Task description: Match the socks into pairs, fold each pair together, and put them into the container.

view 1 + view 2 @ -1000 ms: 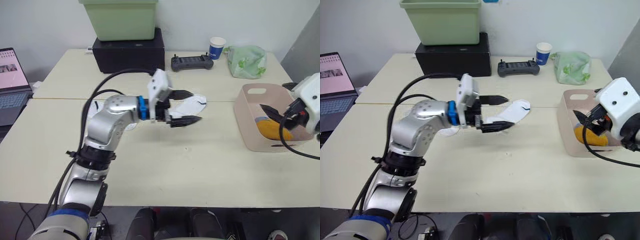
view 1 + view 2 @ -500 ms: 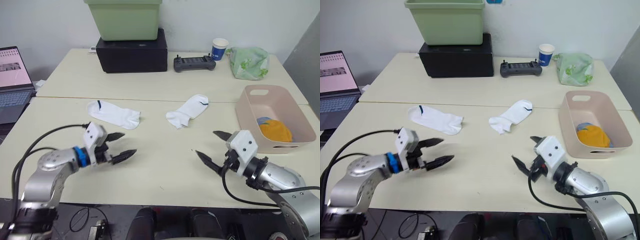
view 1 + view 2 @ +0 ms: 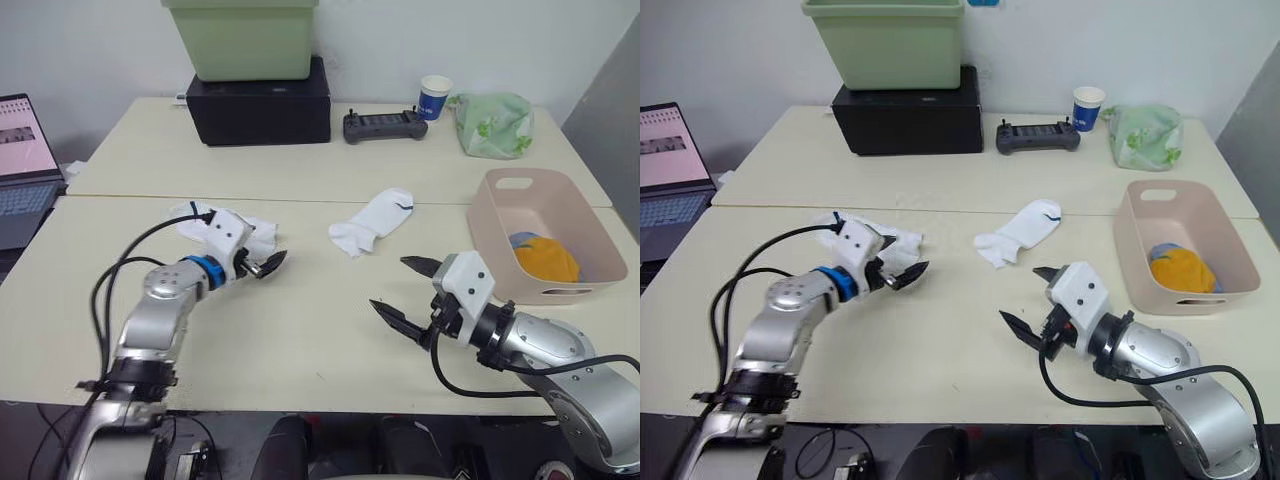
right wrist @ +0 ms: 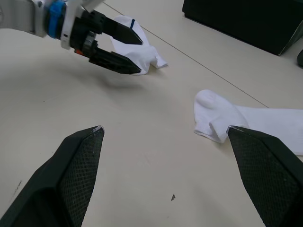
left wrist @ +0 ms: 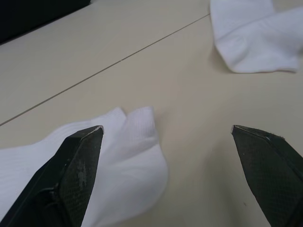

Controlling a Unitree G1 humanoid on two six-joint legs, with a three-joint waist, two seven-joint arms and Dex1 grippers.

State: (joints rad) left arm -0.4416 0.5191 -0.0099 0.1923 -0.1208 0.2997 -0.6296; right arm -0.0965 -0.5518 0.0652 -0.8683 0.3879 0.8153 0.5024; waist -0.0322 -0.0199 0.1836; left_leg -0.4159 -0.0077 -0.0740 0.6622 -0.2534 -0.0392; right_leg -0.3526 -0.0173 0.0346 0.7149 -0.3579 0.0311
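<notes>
One white sock (image 3: 258, 230) with a dark blue mark lies left of centre, and my left gripper (image 3: 272, 263) hovers open at its near end, partly covering it. In the left wrist view the sock's end (image 5: 128, 161) lies beside one finger, untouched. A second white sock (image 3: 372, 222) lies in the table's middle. The pale pink container (image 3: 488, 228) stands at the right and holds a mustard-orange sock (image 3: 547, 262) on top of a light blue one (image 3: 522, 240). My right gripper (image 3: 388, 284) is open and empty over bare table, nearer than the middle sock.
A green tub (image 3: 241, 38) sits on a black box (image 3: 262, 102) at the back. A controller (image 3: 377, 125), a paper cup (image 3: 433, 97) and a green-and-white bundle (image 3: 491, 123) line the back right. A laptop (image 3: 22, 150) stands at the left edge.
In the last half second my left gripper moved away from the table's front edge up to the left white sock. The right gripper shifted slightly left and stays open.
</notes>
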